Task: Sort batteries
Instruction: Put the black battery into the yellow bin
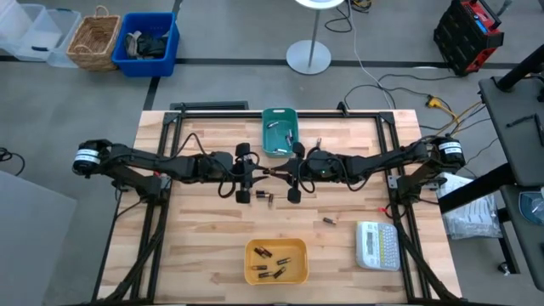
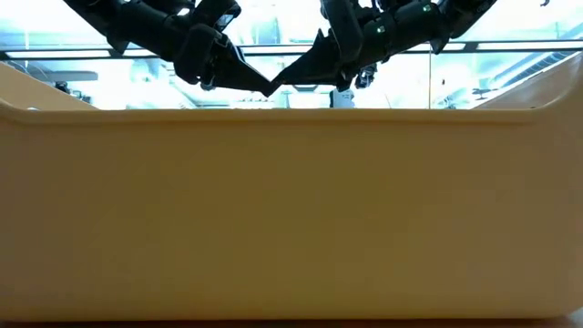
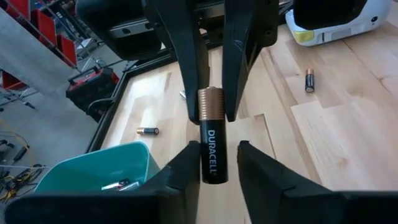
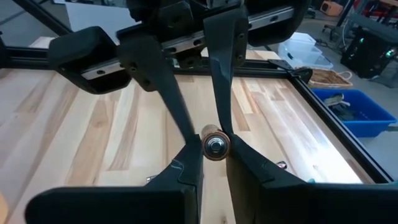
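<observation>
We see both grippers — left (image 3: 214, 163) open, right (image 4: 211, 163) clamped — around one battery (image 3: 210, 140) at mid-table, above the wood.

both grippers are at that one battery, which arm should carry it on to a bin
Probably the right. The right gripper clamps the battery at its copper end, and in the high view its arm lies just beside the teal bin. The left gripper is open around the black end.
</observation>
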